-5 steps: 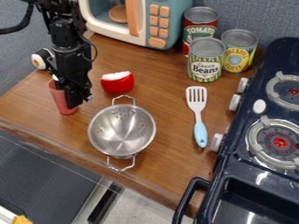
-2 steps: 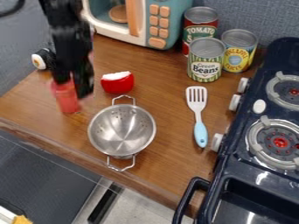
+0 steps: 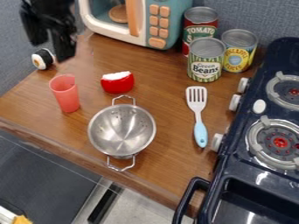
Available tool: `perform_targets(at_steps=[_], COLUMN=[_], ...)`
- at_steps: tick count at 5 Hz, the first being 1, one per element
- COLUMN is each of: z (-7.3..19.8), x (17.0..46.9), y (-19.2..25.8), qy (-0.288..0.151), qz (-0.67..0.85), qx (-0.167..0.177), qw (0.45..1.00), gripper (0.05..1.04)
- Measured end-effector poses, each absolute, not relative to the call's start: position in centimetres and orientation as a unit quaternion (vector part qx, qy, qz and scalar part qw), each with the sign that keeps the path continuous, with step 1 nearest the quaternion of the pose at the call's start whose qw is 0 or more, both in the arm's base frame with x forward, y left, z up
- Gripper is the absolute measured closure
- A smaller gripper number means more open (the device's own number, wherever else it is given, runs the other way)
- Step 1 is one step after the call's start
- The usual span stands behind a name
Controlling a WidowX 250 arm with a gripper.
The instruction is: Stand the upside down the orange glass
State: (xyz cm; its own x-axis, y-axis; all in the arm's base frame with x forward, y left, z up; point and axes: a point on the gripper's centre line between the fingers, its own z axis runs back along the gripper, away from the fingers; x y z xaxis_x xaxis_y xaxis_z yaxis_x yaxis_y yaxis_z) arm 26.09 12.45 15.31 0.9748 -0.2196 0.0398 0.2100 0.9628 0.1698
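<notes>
Toy kitchen with stove (image 3: 244, 179), microwave (image 3: 173, 17)

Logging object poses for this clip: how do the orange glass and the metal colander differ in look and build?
The orange glass is tall and narrow, while the metal colander is a wide, shallow bowl. The glass is smooth-sided without handles; the colander has small holes and two wire handles. The glass is translucent orange-pink, the colander shiny silver. Both stand on the wooden counter with their openings facing up.
</notes>
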Motion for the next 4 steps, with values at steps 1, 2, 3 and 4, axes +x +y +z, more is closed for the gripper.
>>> perform_targets(at_steps=[1,2,3,4], z=[16.0,15.3,14.4,12.3], x=[25.7,26.2,26.5,26.5], y=[11.3,10.5,8.3,6.4], qy=[0.016,0.044,0.042,0.017], qz=[-0.122,-0.137,-0.172,-0.185], qx=[0.12,0.143,0.128,0.077], qw=[0.985,0.979,0.976,0.98], gripper=[0.083,0.083,0.083,0.083])
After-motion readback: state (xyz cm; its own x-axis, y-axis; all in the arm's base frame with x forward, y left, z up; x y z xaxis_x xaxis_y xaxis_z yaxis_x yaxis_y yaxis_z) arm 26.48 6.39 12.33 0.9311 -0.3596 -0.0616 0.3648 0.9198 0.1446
